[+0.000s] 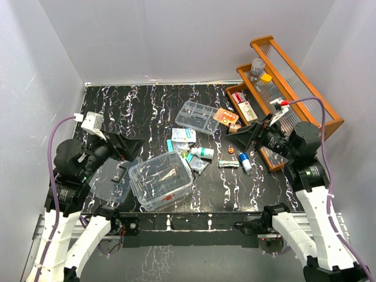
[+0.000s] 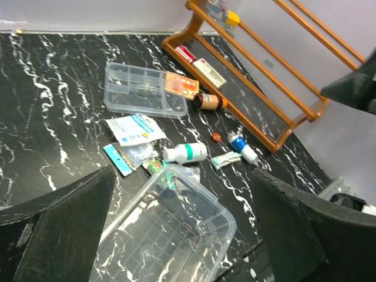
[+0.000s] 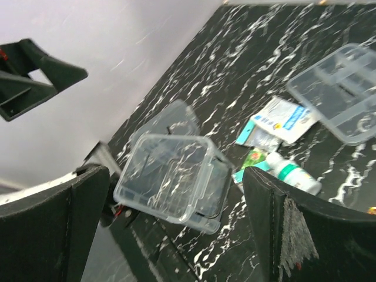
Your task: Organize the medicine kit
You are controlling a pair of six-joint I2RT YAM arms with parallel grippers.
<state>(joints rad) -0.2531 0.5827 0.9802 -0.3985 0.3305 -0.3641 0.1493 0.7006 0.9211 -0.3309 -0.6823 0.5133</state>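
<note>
The medicine kit is a clear plastic box (image 1: 161, 179) standing open and empty at the table's near edge. It also shows in the left wrist view (image 2: 170, 235) and the right wrist view (image 3: 170, 176). Its clear lid (image 1: 111, 179) with a black handle lies flat to the box's left. My left gripper (image 1: 128, 151) hangs open and empty above the lid and box. My right gripper (image 1: 242, 140) is open and empty above the loose items, beside the wooden rack (image 1: 282, 88).
Between box and rack lie a clear divided tray (image 1: 197, 116), an orange packet (image 1: 225, 116), a white pouch (image 1: 183, 135), a white bottle with a green band (image 1: 202, 153), a blue-and-white bottle (image 1: 245, 161), a small tube (image 1: 228, 164) and a brown bottle (image 1: 235, 126).
</note>
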